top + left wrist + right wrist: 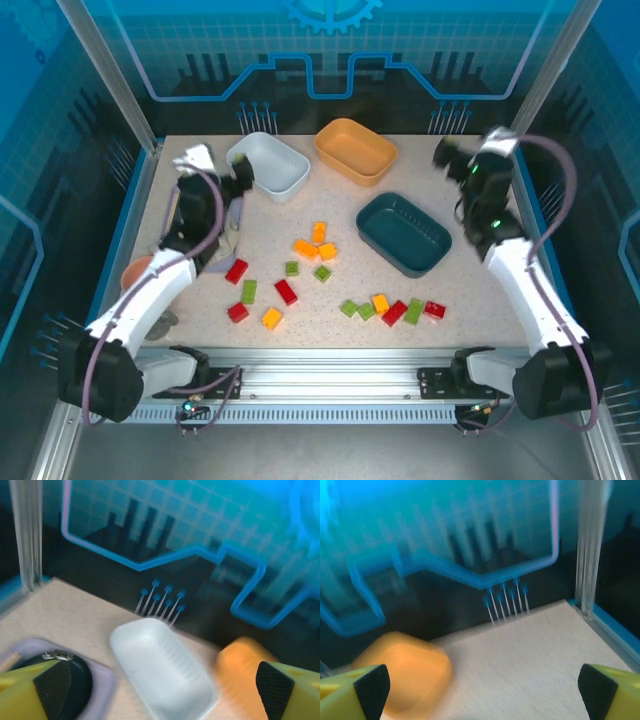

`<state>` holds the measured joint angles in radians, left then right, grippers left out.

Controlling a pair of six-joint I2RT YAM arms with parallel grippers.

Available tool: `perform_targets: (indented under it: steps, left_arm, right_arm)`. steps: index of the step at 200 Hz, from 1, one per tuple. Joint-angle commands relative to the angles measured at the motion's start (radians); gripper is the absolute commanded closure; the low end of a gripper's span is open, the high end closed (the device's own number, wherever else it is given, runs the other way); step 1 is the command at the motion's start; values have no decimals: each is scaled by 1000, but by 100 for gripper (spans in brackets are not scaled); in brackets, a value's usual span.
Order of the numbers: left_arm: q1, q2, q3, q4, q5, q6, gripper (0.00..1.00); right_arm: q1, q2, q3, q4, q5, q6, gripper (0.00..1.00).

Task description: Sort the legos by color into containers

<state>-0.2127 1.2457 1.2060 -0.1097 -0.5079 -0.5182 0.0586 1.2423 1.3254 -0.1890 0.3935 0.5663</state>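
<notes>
Left gripper (243,176), right gripper (446,156): jaws spread apart, empty
Bunched legos (394,313) by the tabletop's near edge; a wrong-coloured neighbour could be pinched

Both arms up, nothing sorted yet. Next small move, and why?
Probably bring the open left hand down over the red brick nearest it. It hovers high by the empty white tray, holding nothing, and the legos lie loose on the table.

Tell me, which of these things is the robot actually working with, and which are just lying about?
For the job:
legos
white tray
orange tray
teal tray

Lying about:
lavender tray
black plate
</notes>
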Motion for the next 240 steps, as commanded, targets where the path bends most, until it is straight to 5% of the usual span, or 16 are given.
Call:
perform_targets:
  steps: [1, 17, 44, 70, 102, 163, 208, 240]
  left_arm:
    - [83, 152, 234, -563, 171, -379, 1]
    - [88, 307, 426, -684, 305, -364, 1]
    - [90, 520, 594, -756, 478, -340, 13]
    - [92, 699, 685, -744, 577, -320, 35]
    - [91, 923, 865, -770, 587, -265, 54]
    - [91, 1223, 1177, -782, 632, -191, 68]
    - [70, 1308, 1243, -775, 731, -210, 83]
    - [24, 1306, 1214, -784, 752, -201, 85]
  right_arm:
    - [-50, 167, 150, -591, -184, 269, 33]
    - [31, 214, 207, -652, -159, 251, 33]
    - [122, 291, 192, -624, -346, 275, 36]
    - [165, 398, 193, -603, -414, 312, 38]
    - [154, 550, 275, -584, -448, 329, 39]
    - [126, 961, 717, -660, -396, 255, 42]
    - [93, 1322, 1184, -803, -454, 184, 48]
    - [75, 1416, 1278, -796, -502, 181, 55]
